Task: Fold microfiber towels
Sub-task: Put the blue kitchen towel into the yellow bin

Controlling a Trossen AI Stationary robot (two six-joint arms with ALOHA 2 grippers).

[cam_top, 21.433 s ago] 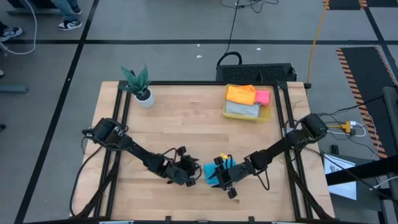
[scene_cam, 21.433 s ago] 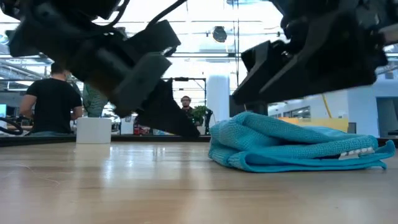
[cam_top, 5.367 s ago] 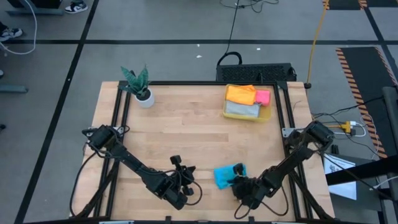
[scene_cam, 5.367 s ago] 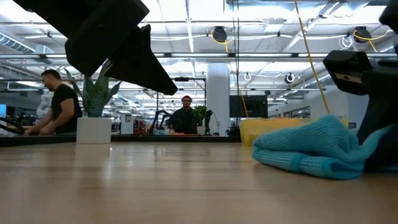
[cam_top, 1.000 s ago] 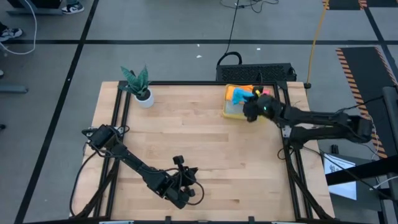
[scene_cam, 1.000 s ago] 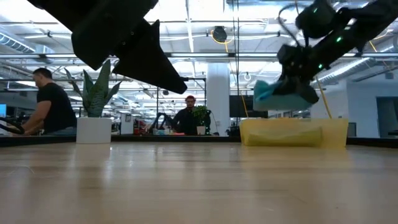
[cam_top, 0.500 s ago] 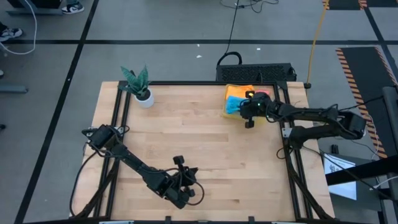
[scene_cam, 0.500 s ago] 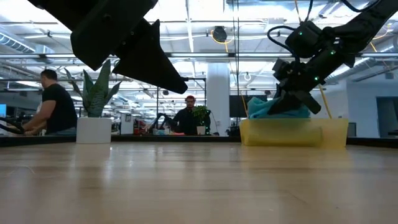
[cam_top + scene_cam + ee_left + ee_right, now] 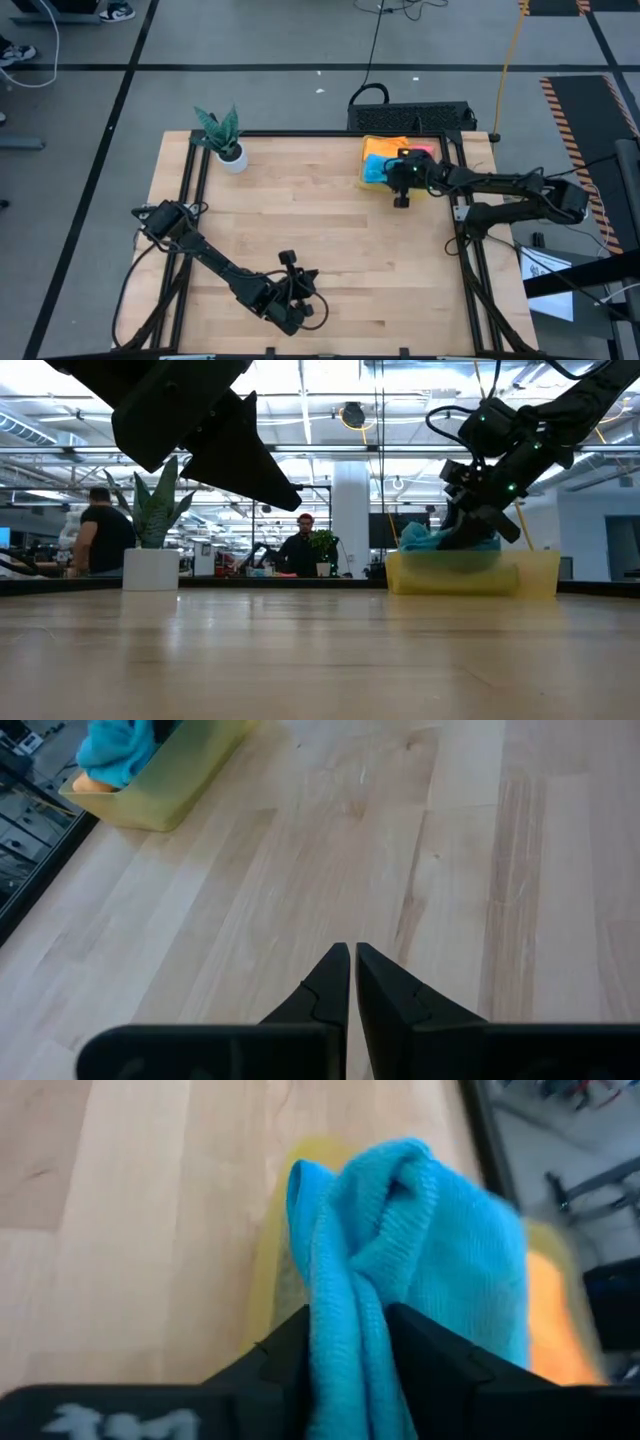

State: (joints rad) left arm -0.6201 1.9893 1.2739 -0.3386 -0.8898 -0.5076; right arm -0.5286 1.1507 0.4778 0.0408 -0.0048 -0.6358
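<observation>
On the left we see the left gripper (image 9: 297,312) hovering near the table's (image 9: 300,220) front edge, its fingers (image 9: 335,982) pressed together on nothing. Farther right, the right gripper (image 9: 392,177) hangs over the yellow bin (image 9: 428,187) at the back right corner. The blue towel (image 9: 400,1260) lies bunched between its fingers over the bin's front edge, beside the orange towel (image 9: 385,147); whether they still pinch it we cannot tell.

One camera is looking straight down on my table (image 9: 320,220); another is peering level across it. My wrist cameras are looking closely past my fingers. All are sharing the yellow bin (image 9: 470,573).
</observation>
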